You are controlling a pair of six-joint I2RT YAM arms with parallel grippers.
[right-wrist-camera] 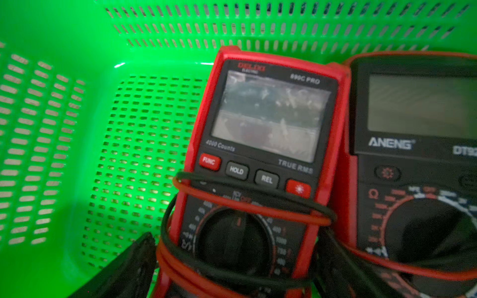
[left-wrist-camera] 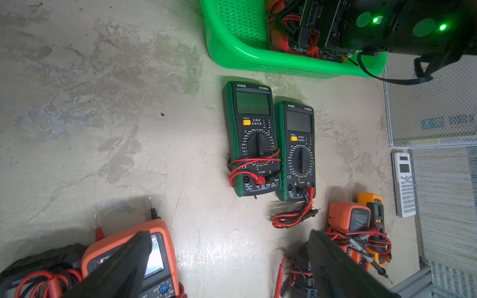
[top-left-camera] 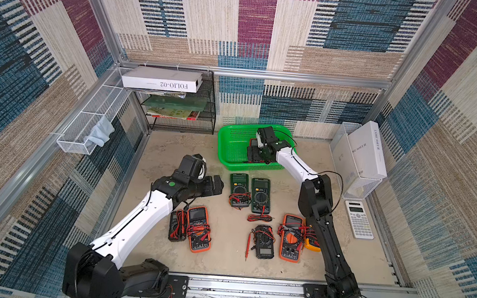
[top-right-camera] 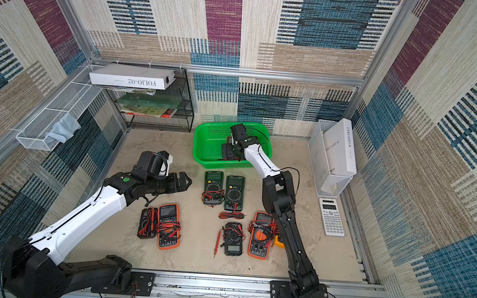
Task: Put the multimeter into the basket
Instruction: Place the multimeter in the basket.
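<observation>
where the red-cased handheld multimeter [right-wrist-camera: 258, 144], its black and red leads wound round the body, lies face up on the floor of the bright green perforated plastic basket [right-wrist-camera: 51, 129], you see it right against a second, black-faced multimeter in a red boot [right-wrist-camera: 418, 123]. your right gripper [right-wrist-camera: 235, 240] reaches down into the basket and straddles the lower end of the red-cased meter. its black fingers [right-wrist-camera: 129, 265] stand wide apart, one with green floor showing between it and the case, the other at the gap between the two meters, so it has hold of nothing. in a top view the basket [top-left-camera: 222, 145] sits at the back of the beige mottled tabletop [top-left-camera: 226, 262]. just in front of it two dark green multimeters [top-left-camera: 239, 190] lie side by side. your left gripper [left-wrist-camera: 227, 245] hovers beside them over the table, spread wide and empty, above an orange-cased multimeter [left-wrist-camera: 167, 247]. a white calculator [top-left-camera: 358, 219] lies on your right arm's side, near the table's edge.
</observation>
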